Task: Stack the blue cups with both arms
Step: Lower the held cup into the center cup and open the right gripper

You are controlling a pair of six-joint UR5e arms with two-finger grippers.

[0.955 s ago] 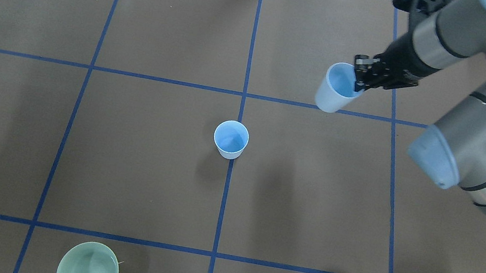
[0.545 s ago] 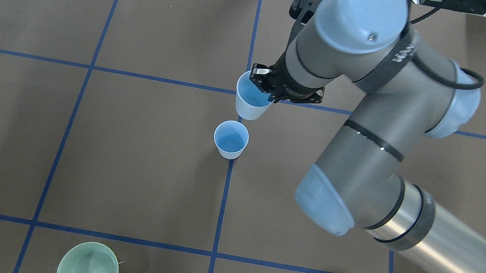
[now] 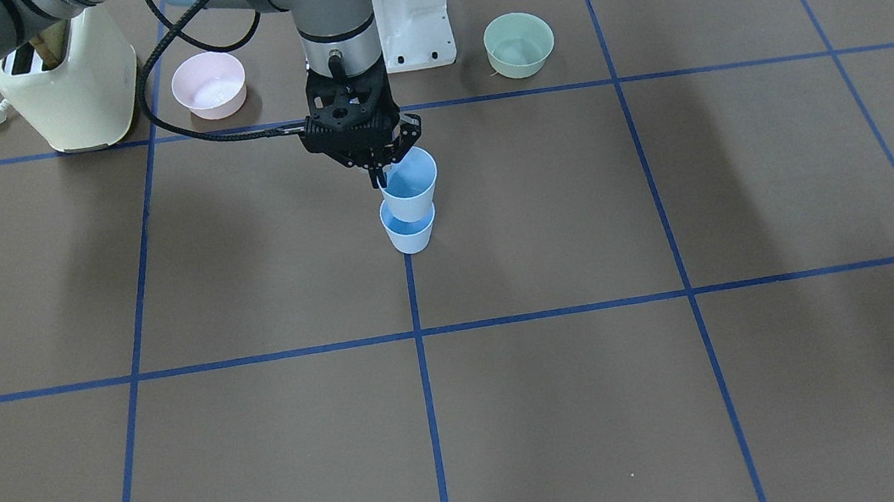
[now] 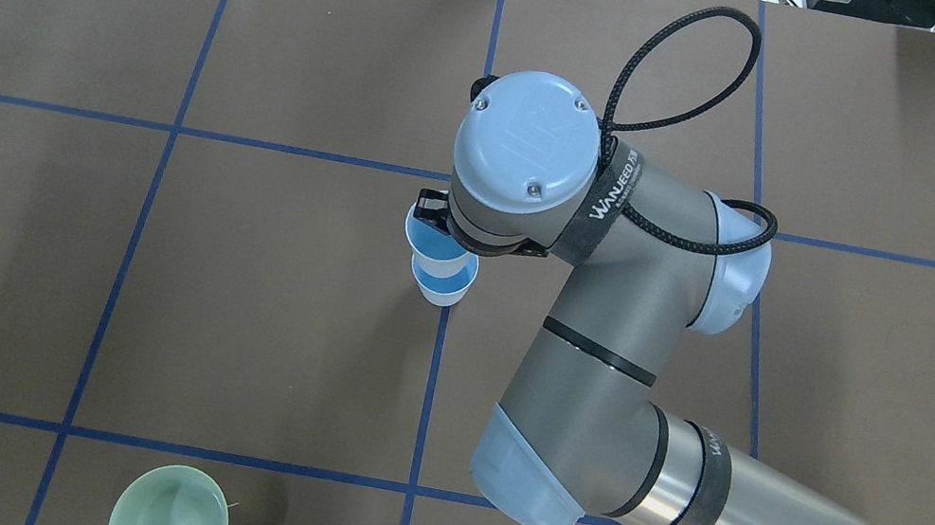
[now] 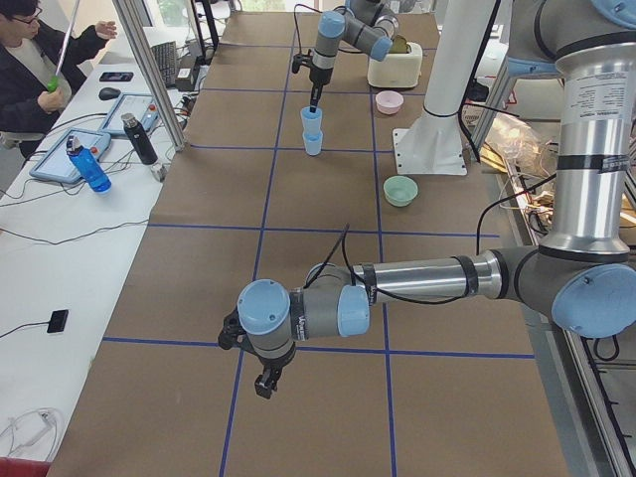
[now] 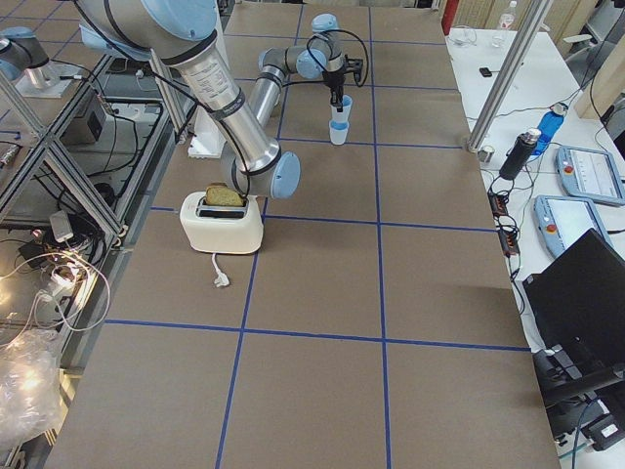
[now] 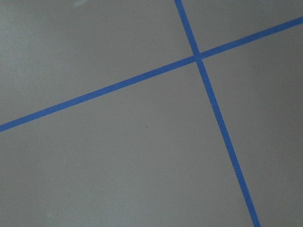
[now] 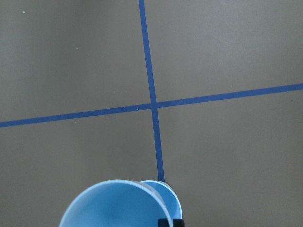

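Clenched at its rim by the right fingers (image 3: 376, 176), the held blue cup (image 3: 409, 179) has been brought over the standing blue cup (image 3: 409, 237) on the tabletop (image 3: 580, 226) — nesting seems near — while the left fingers (image 5: 264, 383) are empty, though whether they are open or closed cannot be judged.

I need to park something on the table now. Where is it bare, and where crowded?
Bare table: the whole operator-side row of squares, plus the middle-row squares left and right of centre. Crowded: centre, where the right gripper holds the upper cup at the mouth of the lower cup, and the robot-side strip with toaster, pink bowl, white base and mint bowl.
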